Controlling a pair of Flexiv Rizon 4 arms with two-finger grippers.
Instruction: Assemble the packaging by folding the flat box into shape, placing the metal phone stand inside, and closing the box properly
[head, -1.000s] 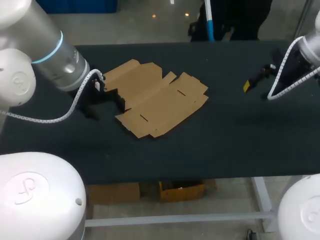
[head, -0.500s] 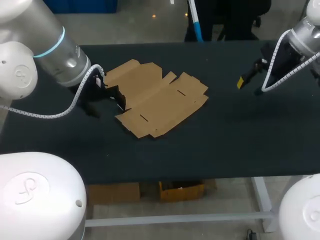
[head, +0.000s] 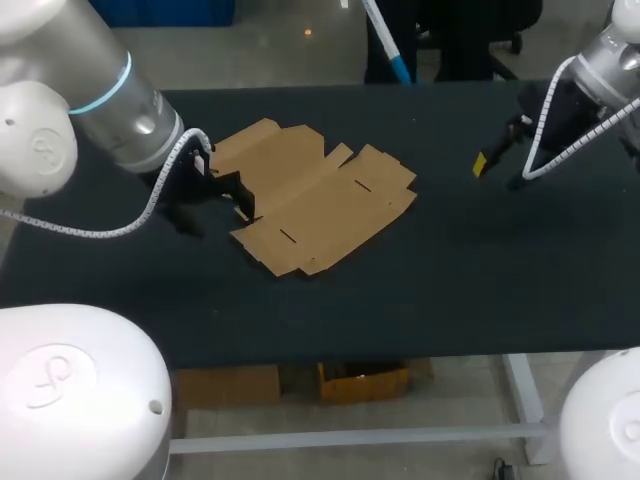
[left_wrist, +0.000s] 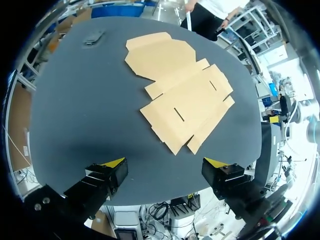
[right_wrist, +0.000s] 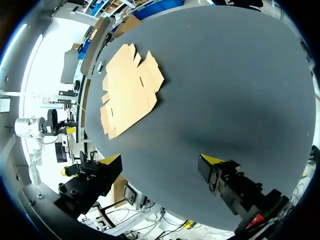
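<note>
Unfolded and flat on the dark desk (head: 450, 270): one flat box (head: 315, 195) of brown card, flaps spread and slots showing, in the middle of the head view. Just beside its left edge, the left tool (head: 215, 205), raised over the desk and hiding a little of the card's left edge. From the left wrist, the same flat box (left_wrist: 182, 92) ahead of the left tool (left_wrist: 165, 167), out beyond the two fingers and touching neither. Fingers (left_wrist: 107, 176) wide apart, yellow tips in clear sight, only bare desk between them.

Well apart from the card, over the desk's right side: the right tool (head: 490, 162), with one yellow tip visible from above. From the right wrist, the flat box (right_wrist: 129, 90) far ahead of the right tool (right_wrist: 160, 161) and off to one finger's side, a broad stretch of desk in between. Fingers (right_wrist: 216, 167) spread wide here too, gripping nothing.

Counted: one flat box. Two tools, both with fingers apart. Four yellow tips across the two wrist views. Also one small dark object (left_wrist: 93, 36) on the desk beyond the card, near the far edge in the left wrist view, too small to tell what.
</note>
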